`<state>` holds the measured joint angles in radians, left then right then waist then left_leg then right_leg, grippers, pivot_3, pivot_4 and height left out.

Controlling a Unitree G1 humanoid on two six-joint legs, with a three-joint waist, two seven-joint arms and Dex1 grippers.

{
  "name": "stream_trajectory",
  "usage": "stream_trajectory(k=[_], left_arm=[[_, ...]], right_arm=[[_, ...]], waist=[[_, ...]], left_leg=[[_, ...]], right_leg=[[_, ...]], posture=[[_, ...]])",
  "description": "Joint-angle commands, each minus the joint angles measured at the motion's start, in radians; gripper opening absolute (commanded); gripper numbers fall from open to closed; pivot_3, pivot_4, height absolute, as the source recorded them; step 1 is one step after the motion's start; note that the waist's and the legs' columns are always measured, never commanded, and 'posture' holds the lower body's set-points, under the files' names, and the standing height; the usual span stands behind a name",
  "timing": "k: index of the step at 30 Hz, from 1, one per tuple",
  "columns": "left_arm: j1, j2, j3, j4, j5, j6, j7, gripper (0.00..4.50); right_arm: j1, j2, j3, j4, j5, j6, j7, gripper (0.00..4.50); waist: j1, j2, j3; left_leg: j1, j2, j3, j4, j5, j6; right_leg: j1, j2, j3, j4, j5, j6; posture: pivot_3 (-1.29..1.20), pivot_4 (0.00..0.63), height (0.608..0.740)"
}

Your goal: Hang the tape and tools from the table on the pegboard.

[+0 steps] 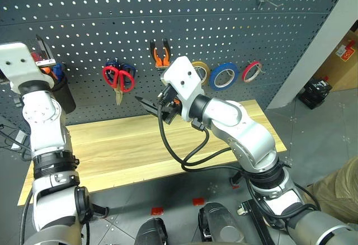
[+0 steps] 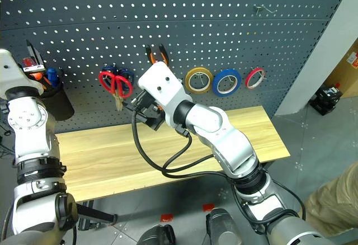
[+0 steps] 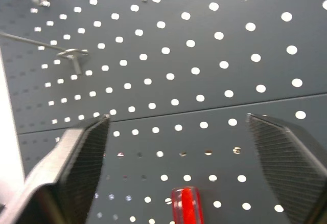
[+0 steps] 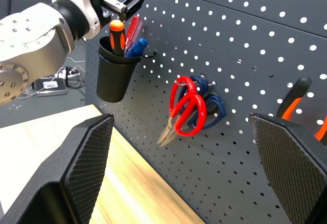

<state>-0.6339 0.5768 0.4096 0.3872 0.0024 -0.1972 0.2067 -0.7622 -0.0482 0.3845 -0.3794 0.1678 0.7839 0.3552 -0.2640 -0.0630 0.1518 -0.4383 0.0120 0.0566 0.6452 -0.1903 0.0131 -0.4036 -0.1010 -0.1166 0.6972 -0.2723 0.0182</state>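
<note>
On the dark grey pegboard (image 1: 224,27) hang the red-handled scissors (image 1: 118,80), the orange-and-black pliers (image 1: 161,55) and the blue tape (image 1: 225,76). The black-and-orange screwdriver (image 4: 117,31) stands in a black cup (image 1: 64,91) fixed to the board at the left. My left gripper (image 1: 46,55) is open just above that cup, holding nothing; its wrist view has a red handle tip (image 3: 187,206) below the spread fingers. My right gripper (image 1: 146,105) is open and level over the wooden table (image 1: 123,150), pointing at the board below the scissors.
A yellow roll (image 1: 200,71) and a red roll (image 1: 251,71) flank the blue tape. Blue-handled scissors (image 4: 212,106) hang behind the red ones. A bare hook (image 1: 268,3) sits high on the right. A black cable (image 1: 168,144) loops over the table. A person's leg (image 1: 335,186) is at the lower right.
</note>
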Motion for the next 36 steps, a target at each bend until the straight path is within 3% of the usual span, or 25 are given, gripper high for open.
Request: stream_trajectory(k=[1,8,13,18,25,30,36], left_arm=[[0.037,-0.020,-0.042,-0.174,0.003,0.024,-0.041,4.46],[0.223,-0.084,-0.166,-0.410,-0.035,0.114,-0.225,4.46],[0.438,-0.178,-0.128,-0.516,-0.050,0.262,-0.185,4.46],[0.524,-0.241,-0.065,-0.548,-0.097,0.428,-0.148,4.46],[0.563,-0.274,-0.019,-0.563,-0.090,0.538,-0.095,4.46],[0.601,-0.277,0.002,-0.570,-0.107,0.524,-0.113,4.46],[0.627,-0.295,0.032,-0.553,-0.126,0.497,-0.113,4.46]], right_arm=[[0.004,-0.003,-0.009,-0.032,-0.005,-0.015,0.002,4.50],[0.034,-0.025,-0.012,-0.030,-0.010,-0.033,0.006,4.50],[0.141,-0.097,-0.006,-0.037,-0.026,-0.085,0.029,4.50],[0.293,-0.146,-0.046,0.017,-0.074,-0.166,-0.021,4.50],[0.410,-0.039,-0.223,0.299,-0.075,-0.408,-0.165,4.50],[0.388,-0.055,-0.347,0.572,-0.034,-0.570,-0.136,4.50],[0.335,-0.114,-0.385,0.852,-0.076,-0.742,-0.116,4.50]], waist=[[0.001,0.000,-0.001],[0.003,0.003,-0.017],[-0.003,0.011,-0.027],[0.015,0.011,-0.028],[0.054,0.013,-0.051],[0.086,0.014,-0.073],[0.123,0.019,-0.080]], left_leg=[[0.000,0.000,0.000,0.000,0.000,0.000],[0.000,0.000,0.001,0.000,0.000,0.000],[0.005,0.001,0.001,-0.001,-0.001,0.000],[0.007,0.001,-0.002,0.000,-0.001,0.000],[0.009,0.001,-0.003,0.000,-0.004,-0.005],[0.010,0.001,-0.003,-0.001,-0.004,-0.005],[0.010,0.001,-0.003,-0.001,-0.005,-0.005]], right_leg=[[0.000,0.000,0.000,0.000,0.000,0.000],[0.000,0.000,0.001,0.000,0.000,0.000],[0.004,0.001,0.003,-0.001,0.000,0.000],[0.008,0.002,0.001,-0.002,-0.001,0.001],[0.013,0.002,-0.001,-0.006,-0.001,0.001],[0.015,0.002,-0.002,-0.010,0.000,-0.001],[0.017,0.003,-0.002,-0.015,0.001,-0.002]], posture=[[-0.34,0.076,0.740],[-0.33,0.072,0.740],[-0.31,0.069,0.740],[-0.28,0.055,0.740],[-0.23,0.020,0.740],[-0.17,0.000,0.740],[-0.13,0.000,0.740]])
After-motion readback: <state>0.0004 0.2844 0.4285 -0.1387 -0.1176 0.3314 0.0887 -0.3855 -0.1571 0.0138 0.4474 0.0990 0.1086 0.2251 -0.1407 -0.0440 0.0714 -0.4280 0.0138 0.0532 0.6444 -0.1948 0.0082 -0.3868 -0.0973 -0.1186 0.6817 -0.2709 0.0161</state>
